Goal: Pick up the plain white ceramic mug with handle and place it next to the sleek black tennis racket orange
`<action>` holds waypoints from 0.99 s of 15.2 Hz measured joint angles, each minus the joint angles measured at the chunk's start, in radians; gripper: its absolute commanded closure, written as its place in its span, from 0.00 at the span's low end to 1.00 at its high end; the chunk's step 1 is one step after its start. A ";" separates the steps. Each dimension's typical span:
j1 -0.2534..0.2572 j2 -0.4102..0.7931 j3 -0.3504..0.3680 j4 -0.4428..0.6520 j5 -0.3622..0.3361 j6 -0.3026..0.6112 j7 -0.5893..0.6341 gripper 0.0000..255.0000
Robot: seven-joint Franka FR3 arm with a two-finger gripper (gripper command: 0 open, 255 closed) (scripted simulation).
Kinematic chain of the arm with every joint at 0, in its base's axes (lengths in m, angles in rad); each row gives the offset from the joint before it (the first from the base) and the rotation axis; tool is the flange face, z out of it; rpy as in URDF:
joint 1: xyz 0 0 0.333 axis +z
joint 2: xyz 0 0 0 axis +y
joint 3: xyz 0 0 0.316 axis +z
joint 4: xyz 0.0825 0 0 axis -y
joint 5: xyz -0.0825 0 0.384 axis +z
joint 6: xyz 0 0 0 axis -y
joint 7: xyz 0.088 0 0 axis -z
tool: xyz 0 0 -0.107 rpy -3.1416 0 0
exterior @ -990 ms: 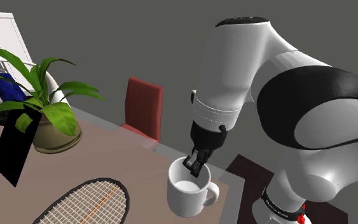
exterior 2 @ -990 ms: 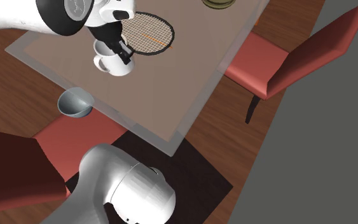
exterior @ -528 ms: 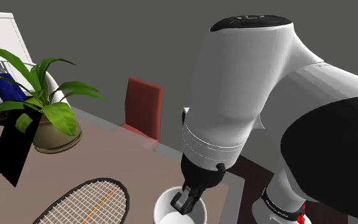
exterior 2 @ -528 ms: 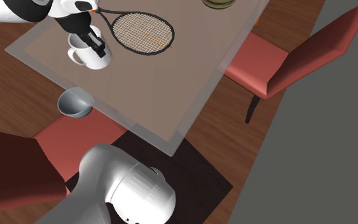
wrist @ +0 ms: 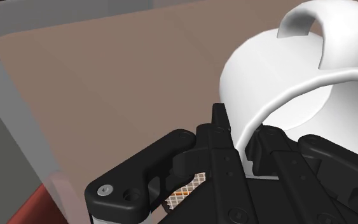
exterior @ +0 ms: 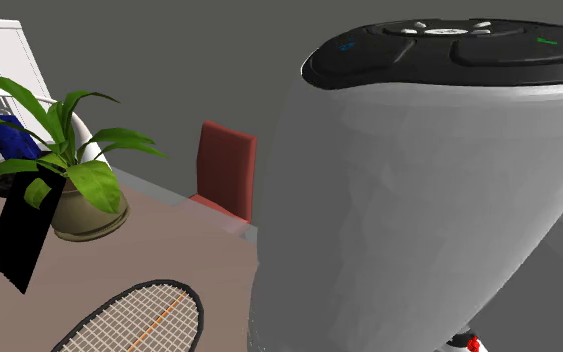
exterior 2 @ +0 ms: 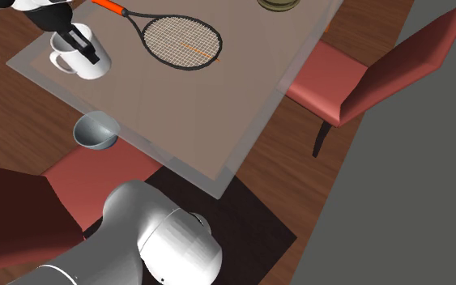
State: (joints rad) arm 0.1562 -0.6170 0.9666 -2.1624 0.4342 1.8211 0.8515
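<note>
A plain white mug [exterior 2: 88, 65] with a handle hangs from my gripper [exterior 2: 84, 44] over the near corner of the brown table [exterior 2: 218, 113]. In the wrist view the black gripper [wrist: 244, 146] is shut on the mug's [wrist: 298, 83] rim wall, one finger inside and one outside, with the handle on the far side. The black tennis racket [exterior 2: 181, 40] with an orange grip lies on the table to the second exterior view's right of the mug. Its strung head [exterior: 134, 320] lies at the shoulder view's lower left, beside my arm.
A potted plant [exterior: 79, 170] and a flat black object [exterior: 24, 235] stand at the table's far end. A grey bowl [exterior 2: 96, 131] sits on a red chair below the table edge. More red chairs [exterior 2: 364, 77] ring the table.
The gripper has carried the mug toward the second exterior view's left, from beside the racket head to the table corner. In the shoulder view the arm has swung close and covers the mug.
</note>
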 measured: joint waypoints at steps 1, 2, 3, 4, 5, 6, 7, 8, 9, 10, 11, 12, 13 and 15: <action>-0.003 0.005 0.013 -0.003 0.002 0.011 0.006 1.00; -0.006 0.008 0.023 -0.007 0.004 0.020 0.011 1.00; -0.008 0.011 0.032 -0.015 0.006 0.033 0.012 1.00; -0.007 0.011 0.039 -0.026 0.010 0.045 0.014 1.00; -0.011 0.015 0.048 -0.033 0.012 0.057 0.014 1.00; -0.010 0.014 0.053 -0.049 0.016 0.073 0.013 1.00; -0.013 0.019 0.063 -0.055 0.018 0.086 0.014 1.00; -0.015 0.021 0.068 -0.065 0.020 0.097 0.013 1.00; -0.015 0.022 0.077 -0.075 0.024 0.111 0.015 1.00; -0.018 0.025 0.088 -0.088 0.027 0.128 0.015 1.00; -0.017 0.026 0.093 -0.098 0.030 0.140 0.015 1.00; -0.019 0.028 0.099 -0.107 0.032 0.151 0.014 1.00; -0.021 0.031 0.107 -0.115 0.034 0.163 0.015 1.00; -0.031 0.042 0.132 -0.129 0.038 0.192 0.019 1.00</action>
State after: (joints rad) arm 0.1256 -0.5754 1.0982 -2.2913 0.4722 2.0131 0.8709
